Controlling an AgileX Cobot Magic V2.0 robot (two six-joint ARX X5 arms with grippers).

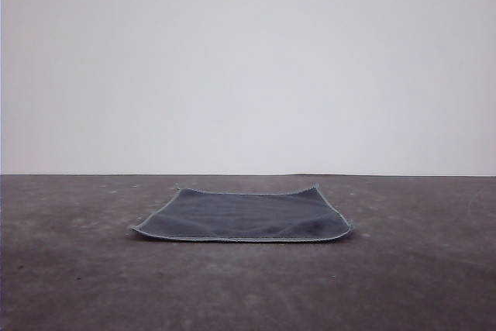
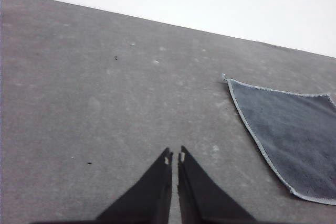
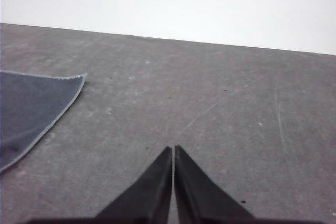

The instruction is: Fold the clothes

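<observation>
Clothes [image 1: 244,216]: one small square cloth, dark grey face up, light grey stitched hem all round. Lies spread flat on the dark grey worktop [image 1: 70,284], near its middle in the front view, edges roughly square to the camera. No clear long axis; foreshortening makes it look wider than deep. Far corners curl up slightly; near edge bows a little off the surface.

Front view: whole cloth against a plain pale wall. Left wrist view: three corners and hemmed edges of the cloth [image 2: 294,135], plus specks on the worktop. Right wrist view: one corner [image 3: 31,106], plus faint scratches on the surface.

Left pincer [image 2: 175,157]: black fingers drawn almost together, a thin slit between the tips, nothing held; cloth lies off to its inner side, apart from it. Right pincer [image 3: 173,150]: fingers pressed together, nothing held; cloth likewise apart, towards its inner side.
</observation>
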